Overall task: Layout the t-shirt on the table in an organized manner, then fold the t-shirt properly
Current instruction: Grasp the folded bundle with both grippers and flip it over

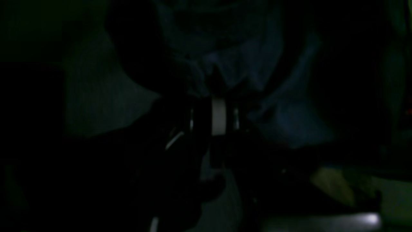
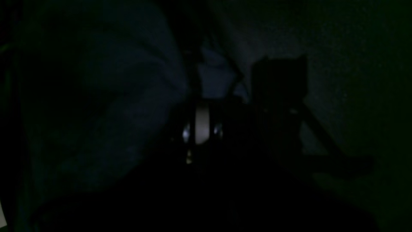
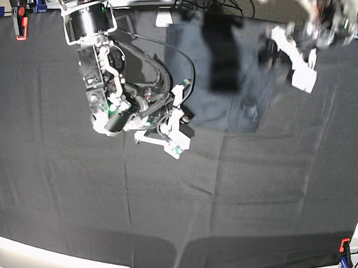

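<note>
Shirt position: the t-shirt [image 3: 230, 76] lies at the far middle of the table [image 3: 236, 197], between my two arms, its near hem roughly straight.
Right gripper [image 3: 185, 116]: at the shirt's near corner on the base view's left; in the right wrist view I see its jaws pressed together, with a dim fold of cloth at the tips.
Left gripper [image 1: 215, 84]: jaws narrow, bunched blue fabric pinched between them.
Step in hand: I judge both corners are gripped for spreading.
Doing it well: I would lift only slightly, pull both arms evenly and keep the hem taut.
Fabric: thin, slightly shiny, wrinkly navy.
Table cover: matte black creased cloth; red clamp [image 3: 20, 28] at a corner.
</note>
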Controlling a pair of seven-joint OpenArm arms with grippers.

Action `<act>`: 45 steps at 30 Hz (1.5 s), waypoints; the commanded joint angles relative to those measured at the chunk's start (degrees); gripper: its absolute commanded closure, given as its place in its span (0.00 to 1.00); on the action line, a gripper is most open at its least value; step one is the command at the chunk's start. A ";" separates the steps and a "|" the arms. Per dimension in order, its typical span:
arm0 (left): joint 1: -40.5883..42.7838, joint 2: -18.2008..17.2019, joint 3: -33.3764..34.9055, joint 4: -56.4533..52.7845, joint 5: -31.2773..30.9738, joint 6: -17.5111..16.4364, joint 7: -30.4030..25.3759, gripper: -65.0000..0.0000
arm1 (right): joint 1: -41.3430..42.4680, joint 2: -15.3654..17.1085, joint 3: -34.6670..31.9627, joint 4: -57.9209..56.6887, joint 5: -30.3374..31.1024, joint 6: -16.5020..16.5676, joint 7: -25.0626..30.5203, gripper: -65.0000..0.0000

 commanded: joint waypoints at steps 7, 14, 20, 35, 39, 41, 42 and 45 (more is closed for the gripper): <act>-10.84 -1.86 -0.17 -9.38 7.34 1.84 -5.05 0.92 | 1.05 -0.11 3.58 0.94 1.14 0.35 -1.53 1.00; -21.33 -1.99 -0.17 -18.29 8.09 1.81 -6.47 0.92 | -4.68 -0.09 10.58 3.72 2.34 -0.04 -5.09 1.00; -26.51 -1.97 -0.15 -20.85 8.09 1.77 -6.67 0.92 | -15.30 -0.31 11.69 12.92 3.32 -0.04 -3.54 1.00; -28.26 -5.86 -0.22 -19.98 -1.20 0.86 -7.15 0.92 | -15.65 -0.42 15.56 21.79 12.11 0.00 -2.25 0.72; -28.28 -8.35 -0.22 -18.62 -5.79 0.86 -4.96 0.85 | -11.47 -0.11 17.33 21.79 14.36 -0.02 -2.27 0.56; -28.26 -9.05 -0.22 -18.32 -7.39 0.86 -3.58 0.82 | -9.64 -0.20 17.42 21.77 14.86 -0.09 -2.21 0.57; -28.28 -9.25 -0.22 -18.32 -7.85 0.86 -2.89 0.80 | -8.76 -0.44 17.42 21.73 14.84 -0.15 -2.08 0.57; -28.28 -9.22 -0.22 -18.32 -7.91 0.86 -0.68 0.80 | -6.14 -1.42 17.42 21.27 14.40 -2.40 -1.33 0.57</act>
